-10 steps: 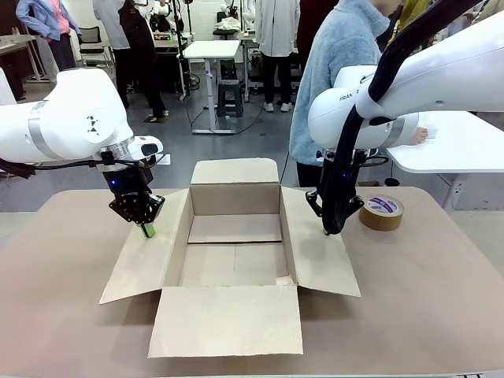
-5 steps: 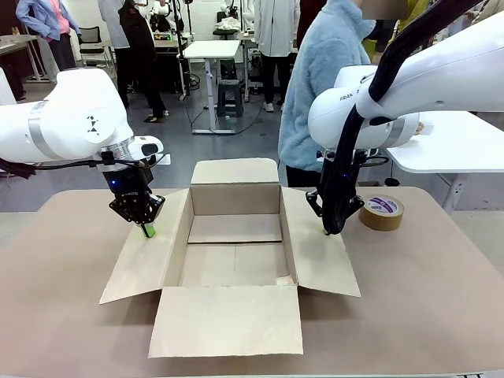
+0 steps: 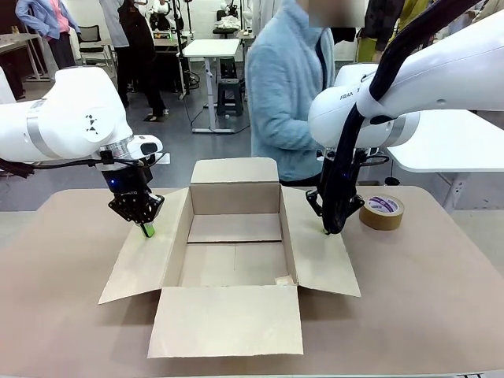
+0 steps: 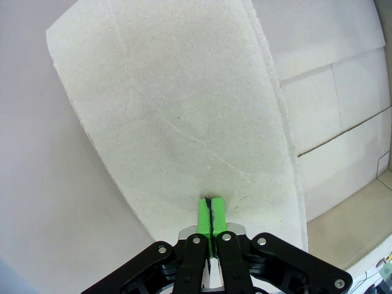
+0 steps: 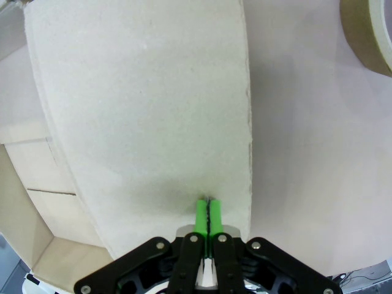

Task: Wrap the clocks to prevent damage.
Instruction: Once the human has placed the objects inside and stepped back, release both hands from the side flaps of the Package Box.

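Green pads on the left tool (image 3: 147, 229) are pinched flat together with nothing between them, and the tip is planted on the left flap (image 3: 146, 260) of the cardboard box (image 3: 235, 199), about midway between that flap's outer edge and its fold. The box sits open in the middle of the desk (image 3: 425, 299), all four flaps folded outward, with the front flap (image 3: 228, 319) lying flat toward the camera. Over on the right flap (image 3: 321, 264), the right tool (image 3: 327, 230) does the same thing: jaws fully together, gripping nothing, tip down on the cardboard near the flap's outer edge. A brown tape roll (image 3: 382, 212) lies just beside it. A person (image 3: 287, 94) in a light blue fleece stands behind the box.
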Robot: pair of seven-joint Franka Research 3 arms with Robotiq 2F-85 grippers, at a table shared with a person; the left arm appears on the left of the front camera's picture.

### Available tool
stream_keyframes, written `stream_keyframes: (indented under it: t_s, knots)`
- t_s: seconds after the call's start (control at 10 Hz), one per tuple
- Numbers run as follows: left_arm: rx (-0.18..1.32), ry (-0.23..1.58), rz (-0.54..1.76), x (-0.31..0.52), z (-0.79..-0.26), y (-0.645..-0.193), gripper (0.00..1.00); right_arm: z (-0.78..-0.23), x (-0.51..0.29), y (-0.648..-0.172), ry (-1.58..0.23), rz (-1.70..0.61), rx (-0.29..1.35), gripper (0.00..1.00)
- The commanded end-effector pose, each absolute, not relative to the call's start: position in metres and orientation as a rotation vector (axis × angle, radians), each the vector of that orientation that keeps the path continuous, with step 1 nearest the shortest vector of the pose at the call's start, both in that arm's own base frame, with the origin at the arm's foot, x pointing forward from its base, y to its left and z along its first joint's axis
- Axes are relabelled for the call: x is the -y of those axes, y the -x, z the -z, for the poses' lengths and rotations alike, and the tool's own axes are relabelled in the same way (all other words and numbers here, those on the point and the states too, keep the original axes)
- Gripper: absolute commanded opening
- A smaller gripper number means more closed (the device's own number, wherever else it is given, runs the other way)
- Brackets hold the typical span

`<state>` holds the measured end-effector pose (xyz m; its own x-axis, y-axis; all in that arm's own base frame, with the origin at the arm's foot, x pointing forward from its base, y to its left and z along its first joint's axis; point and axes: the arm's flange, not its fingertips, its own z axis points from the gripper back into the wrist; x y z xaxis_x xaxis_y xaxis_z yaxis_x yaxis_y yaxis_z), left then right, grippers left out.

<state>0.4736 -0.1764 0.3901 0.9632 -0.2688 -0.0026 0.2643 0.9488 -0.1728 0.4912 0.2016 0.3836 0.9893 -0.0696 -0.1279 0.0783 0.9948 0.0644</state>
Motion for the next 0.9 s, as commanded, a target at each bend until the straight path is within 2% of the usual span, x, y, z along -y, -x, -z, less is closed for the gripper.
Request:
stream_keyframes:
  t_s: [0.0,0.8]
  knots:
    - [-0.028,0.169,0.272,0.1756,-0.3886,-0.4724,0.00,-0.3848,-0.2027,-0.4906,-0.069,0.080,-0.126,0.00]
    - [-0.028,0.169,0.272,0.1756,-0.3886,-0.4724,0.00,-0.3848,-0.2027,-0.4906,-0.069,0.080,-0.126,0.00]
